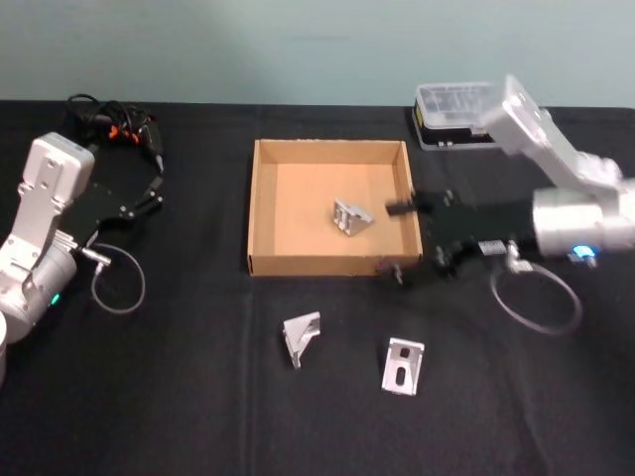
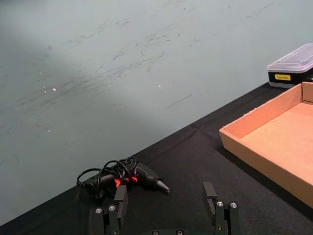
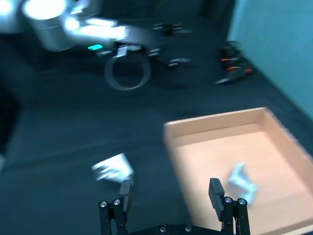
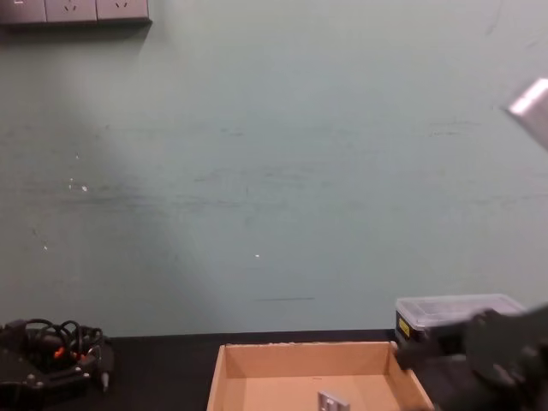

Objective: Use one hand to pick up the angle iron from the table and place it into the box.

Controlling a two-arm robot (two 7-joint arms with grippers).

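The tan box (image 1: 253, 208) sits mid-table with one silver angle iron (image 1: 352, 218) lying inside it. Two more angle irons (image 1: 301, 337) (image 1: 403, 365) rest on the black table (image 1: 198, 397) in front of the box. My right gripper (image 1: 395, 239) hovers open and empty over the box's right front corner. In the right wrist view its fingers (image 3: 215, 191) straddle the box wall (image 3: 215, 125), with the boxed angle iron (image 3: 242, 181) on one side and a table one (image 3: 112, 169) on the other. My left gripper (image 2: 165, 198) is parked open at the far left.
A black case with a clear lid (image 1: 454, 114) stands behind the box on the right. A black device with looped cables and orange bits (image 1: 114, 124) lies at the back left. Cable loops (image 1: 119, 278) (image 1: 536, 297) hang by each wrist.
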